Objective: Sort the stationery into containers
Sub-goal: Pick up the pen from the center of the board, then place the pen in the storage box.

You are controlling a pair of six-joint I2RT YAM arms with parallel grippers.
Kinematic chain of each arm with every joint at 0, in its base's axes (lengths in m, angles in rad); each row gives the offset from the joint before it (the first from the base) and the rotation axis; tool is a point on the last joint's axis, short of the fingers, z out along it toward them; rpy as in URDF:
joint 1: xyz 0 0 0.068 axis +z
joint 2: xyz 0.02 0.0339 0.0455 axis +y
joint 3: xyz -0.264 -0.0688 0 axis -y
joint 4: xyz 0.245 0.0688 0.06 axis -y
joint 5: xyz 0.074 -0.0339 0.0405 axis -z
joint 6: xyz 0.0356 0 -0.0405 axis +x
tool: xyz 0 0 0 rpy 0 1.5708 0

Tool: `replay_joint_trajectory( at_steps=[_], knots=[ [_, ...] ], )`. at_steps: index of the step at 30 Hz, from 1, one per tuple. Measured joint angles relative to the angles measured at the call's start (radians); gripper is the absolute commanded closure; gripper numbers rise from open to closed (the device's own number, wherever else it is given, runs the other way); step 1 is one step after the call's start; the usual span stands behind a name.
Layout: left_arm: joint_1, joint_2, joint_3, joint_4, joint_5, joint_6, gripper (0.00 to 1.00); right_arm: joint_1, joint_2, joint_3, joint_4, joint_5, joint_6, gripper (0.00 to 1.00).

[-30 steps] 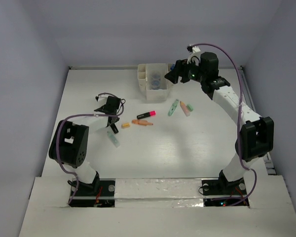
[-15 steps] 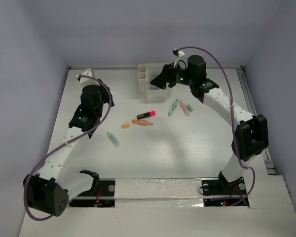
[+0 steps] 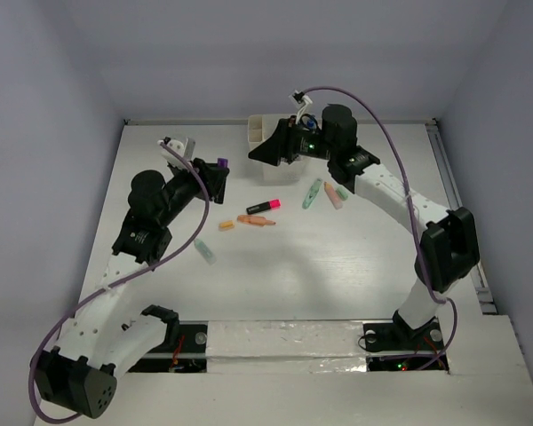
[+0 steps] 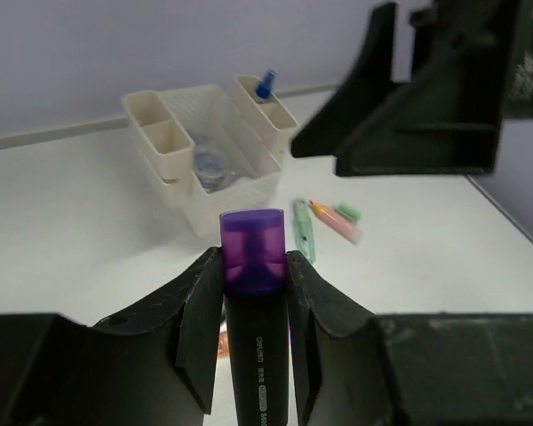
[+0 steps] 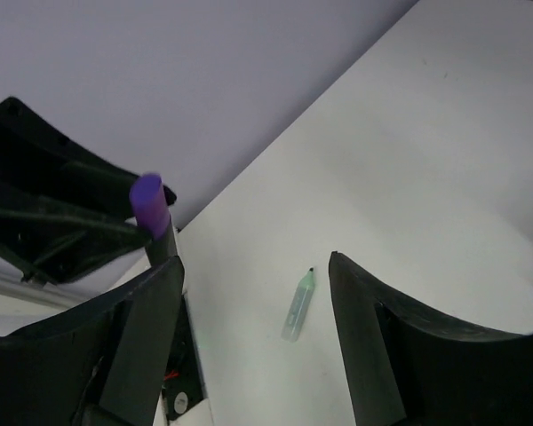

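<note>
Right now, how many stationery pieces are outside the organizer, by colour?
Pink-black marker: 1
Orange marker: 1
Orange stub: 1
Mint pieces: 3
Peach marker: 1
Purple marker, in the left gripper: 1
Total: 8

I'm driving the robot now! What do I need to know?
Left gripper: shut on the purple-capped marker, held off the table.
Right gripper: open, empty, near the white organizer.
Done: blue-capped bottle in a side compartment; round tub in the middle one.
Left: drop in the held marker, then collect from the table the pink-black marker, orange marker, small orange piece, mint green marker, small mint piece, peach marker and pale green pen.
</note>
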Motion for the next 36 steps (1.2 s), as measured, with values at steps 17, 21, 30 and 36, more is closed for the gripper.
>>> replay_joint_trajectory(
  at_steps=[17,21,30,36],
  knots=[
    [-0.157,0.028,-0.028,-0.138,0.142,0.204,1.0,0.059,-0.089,-0.013,-0.178,0.027,0.044,0.27],
    [-0.158,0.028,-0.028,-0.143,0.135,0.214,1.0,0.07,-0.116,-0.028,-0.201,0.026,0.041,0.27],
    [-0.177,0.032,-0.028,-0.144,0.129,0.225,1.0,0.134,-0.085,-0.039,-0.291,0.029,0.029,0.29],
    [-0.185,0.032,-0.028,-0.158,0.128,0.23,1.0,0.143,-0.075,-0.039,-0.303,0.03,0.03,0.37]
  ],
)
